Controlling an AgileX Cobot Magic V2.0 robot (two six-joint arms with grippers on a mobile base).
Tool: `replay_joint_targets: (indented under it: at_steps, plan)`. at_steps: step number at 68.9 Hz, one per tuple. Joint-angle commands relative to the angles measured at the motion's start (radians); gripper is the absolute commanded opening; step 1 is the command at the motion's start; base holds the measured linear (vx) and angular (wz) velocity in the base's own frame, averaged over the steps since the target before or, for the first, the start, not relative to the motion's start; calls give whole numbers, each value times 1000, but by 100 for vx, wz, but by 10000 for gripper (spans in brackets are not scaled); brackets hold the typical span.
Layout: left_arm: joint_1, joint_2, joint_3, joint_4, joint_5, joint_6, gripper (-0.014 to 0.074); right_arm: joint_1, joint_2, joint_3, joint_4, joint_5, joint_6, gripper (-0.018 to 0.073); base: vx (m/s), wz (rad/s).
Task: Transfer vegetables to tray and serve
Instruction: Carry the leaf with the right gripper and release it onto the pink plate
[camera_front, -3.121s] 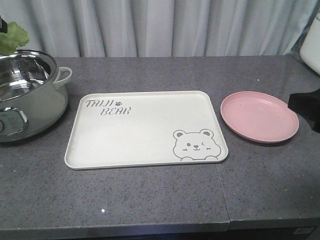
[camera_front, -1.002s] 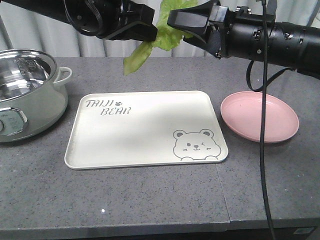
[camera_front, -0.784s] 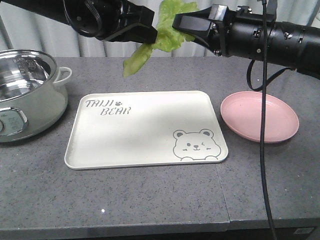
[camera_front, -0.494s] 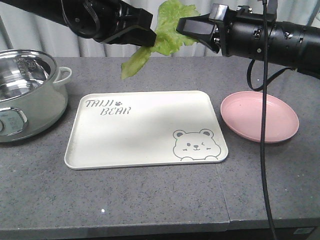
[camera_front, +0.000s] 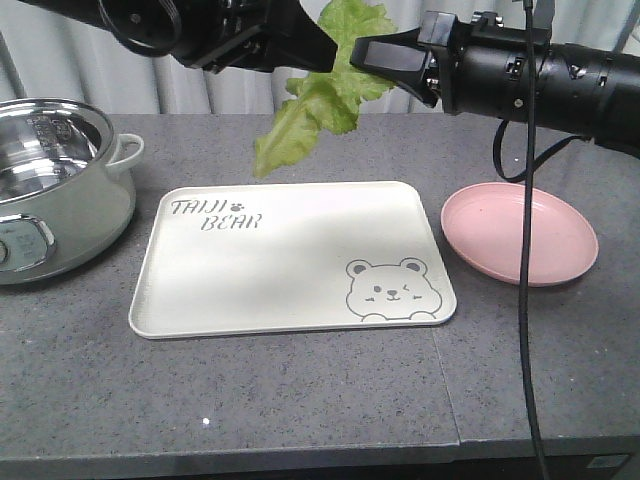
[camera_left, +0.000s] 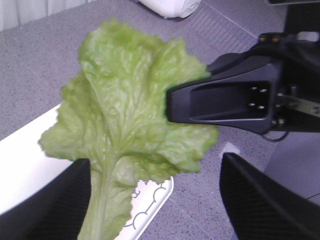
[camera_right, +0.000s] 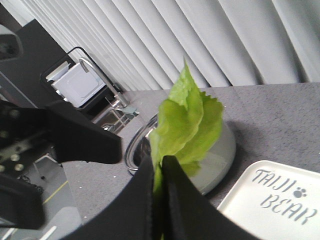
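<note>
**Lettuce held in the air above the tray's far edge**

In the front view the left arm is cut off by the top of the frame and the right arm by its right edge, and the dark left gripper shows no clear gap there. In the left wrist view one black finger of the right gripper covers part of the leaf's right half. The steel pot to the left of the tray is cropped at the picture's edge.

The lettuce leaf is light green with frilly edges and a pale central rib. It hangs tilted, its narrow stem end lowest, above the tray's far rim and touching nothing below.

The right gripper's fingers are pressed together on the leaf, pinching it near its upper part. The left gripper's fingers stand wide apart either side of the leaf, gripping nothing; whether one brushes the stem I cannot tell. The pink plate lies to the right of the tray
</note>
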Motion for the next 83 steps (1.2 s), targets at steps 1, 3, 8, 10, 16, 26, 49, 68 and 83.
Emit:
replay_joint_targets:
  at_steps: [1,3,8,10,16,26,49,68,83]
  plan:
    - [-7,-75,-28,-18,-26,-3,540,-47,-59,-33,129,23,-35,-6,0,0]
    - [-7,-83,-28,1,-16,-3,536,-75,-68,-33,129,28,-28,-6,0,0]
    - [-7,-108,-28,66,12,-17,520,-144,-88,-33,119,61,-9,-6,0,0]
    - [-7,-117,-28,99,23,-29,512,-182,-96,-33,108,79,1,-6,0,0]
    - [-7,-135,-28,189,50,-53,484,-281,-108,-33,33,115,69,-6,0,0]
    - [-7,-147,-28,316,118,-100,433,-405,-104,-32,-182,123,158,-6,0,0]
    - [-7,-142,-26,452,191,-136,256,-449,34,-32,-342,9,195,-6,0,0]
    - [-7,-139,-26,450,191,-134,188,-449,214,-32,-342,-4,141,-2,0,0]
    - [-7,-139,-26,450,191,-134,189,-449,284,-32,-347,-7,146,91,0,0]
